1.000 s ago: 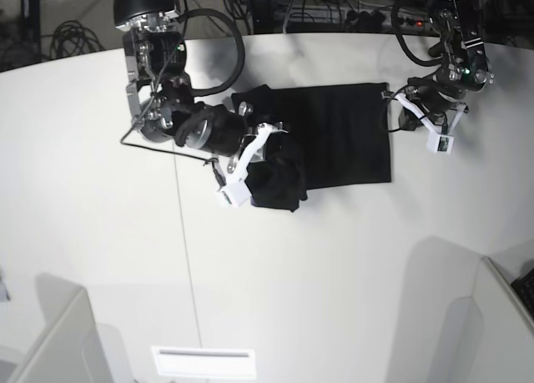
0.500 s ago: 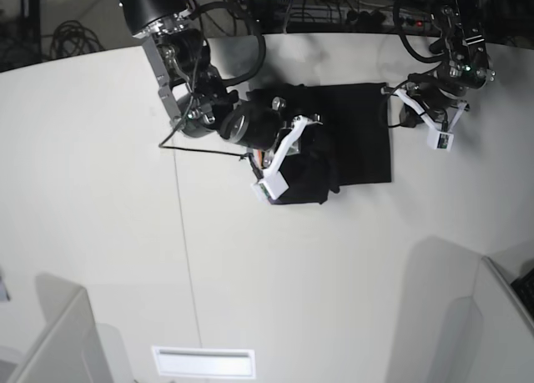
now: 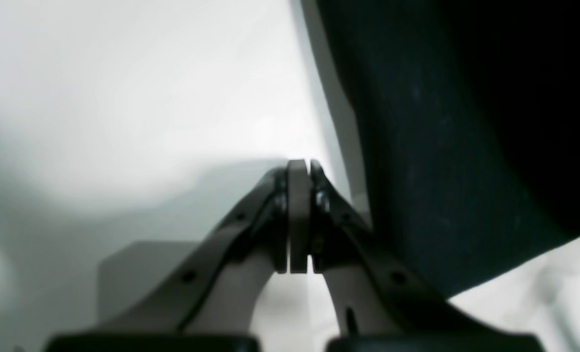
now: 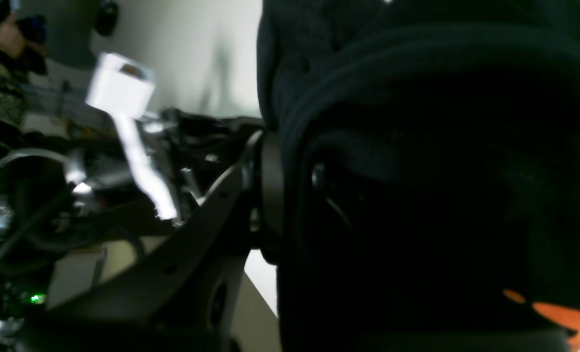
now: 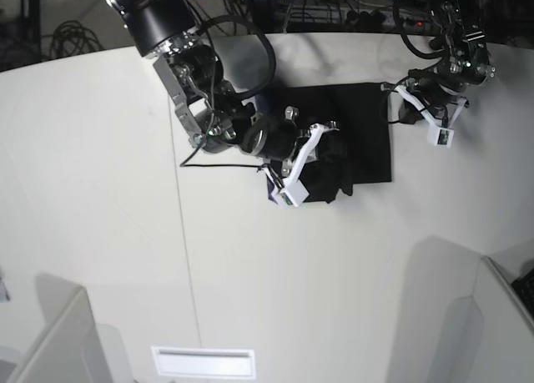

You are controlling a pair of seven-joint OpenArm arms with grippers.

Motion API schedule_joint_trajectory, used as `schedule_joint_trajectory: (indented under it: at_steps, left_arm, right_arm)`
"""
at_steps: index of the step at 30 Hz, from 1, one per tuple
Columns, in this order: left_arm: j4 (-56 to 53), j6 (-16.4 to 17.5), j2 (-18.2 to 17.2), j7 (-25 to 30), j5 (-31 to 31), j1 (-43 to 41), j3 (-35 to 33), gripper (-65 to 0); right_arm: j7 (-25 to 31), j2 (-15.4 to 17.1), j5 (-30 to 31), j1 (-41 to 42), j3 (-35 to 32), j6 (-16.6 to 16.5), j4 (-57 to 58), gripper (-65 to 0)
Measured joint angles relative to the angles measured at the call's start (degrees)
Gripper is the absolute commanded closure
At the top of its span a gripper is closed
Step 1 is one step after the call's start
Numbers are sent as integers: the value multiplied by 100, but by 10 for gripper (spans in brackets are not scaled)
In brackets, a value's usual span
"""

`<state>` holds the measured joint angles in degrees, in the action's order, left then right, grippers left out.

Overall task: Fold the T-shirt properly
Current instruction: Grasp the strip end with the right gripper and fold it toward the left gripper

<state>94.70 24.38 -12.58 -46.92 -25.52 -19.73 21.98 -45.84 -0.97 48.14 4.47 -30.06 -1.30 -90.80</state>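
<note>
White table (image 5: 100, 199) is carrying one black T-shirt (image 5: 367, 133), lying far centre-right. Right gripper (image 5: 329, 153) is clenching a bunched fold of it; left gripper (image 3: 299, 168) is sitting pinched together, empty, beside its right edge.

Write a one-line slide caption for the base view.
Right tool carries a gathered fold of the black T-shirt across the white table.
</note>
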Motion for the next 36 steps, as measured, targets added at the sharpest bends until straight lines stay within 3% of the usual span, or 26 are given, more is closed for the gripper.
schedule_joint_trajectory:
  at_steps: [7,23,35,36]
  left_arm:
    - [24,7,-11,96,-50,-175,52,0]
    - [-44,2,20,-205,146,-442,1593,0]
    - [-55,2,15,-236,149,-507,1805,0]
    - [-55,2,15,-238,149,-507,1805,0]
  right_arm:
    - [306,-50,52,138,-181,-2,299,0]
    - [293,-203,9,214,-181,2,758,0]
    - [254,-201,9,216,-181,2,758,0]
    - [254,-201,9,216,-181,2,758,-66]
